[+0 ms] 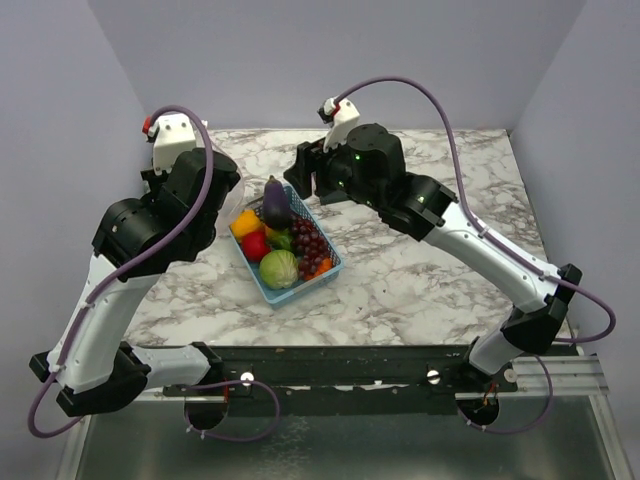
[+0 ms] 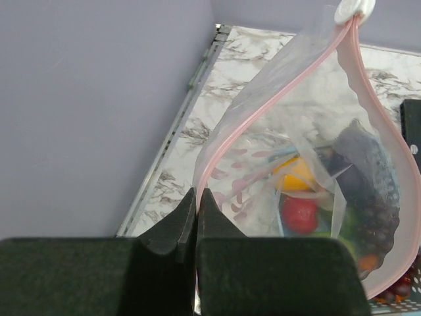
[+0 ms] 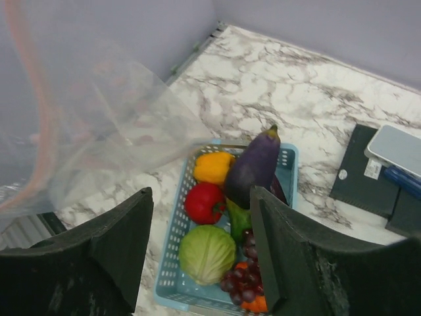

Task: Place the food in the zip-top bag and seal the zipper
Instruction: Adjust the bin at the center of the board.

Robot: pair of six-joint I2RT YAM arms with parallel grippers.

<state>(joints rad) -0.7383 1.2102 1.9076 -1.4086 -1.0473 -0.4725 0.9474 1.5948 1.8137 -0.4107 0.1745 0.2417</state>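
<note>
Clamping zip-top bag [image 2: 309, 112] by its zipper [image 2: 230, 128]: L gripper [image 2: 197, 197], seen on L wrist cam only. R gripper [image 3: 199, 197] jaws apart over food [image 3: 207, 253] in basket [image 3: 170, 257].

Left arm [image 1: 130, 235] was raised and folded at the elbow, with the left claw [image 2: 197, 195] pinched shut on the rim of the zip-top bag [image 2: 276, 125]. Right arm [image 1: 480, 245] was stretched inward, with the right claw [image 3: 200, 194] angled downward, fingers spread apart, nothing gripped.
</note>
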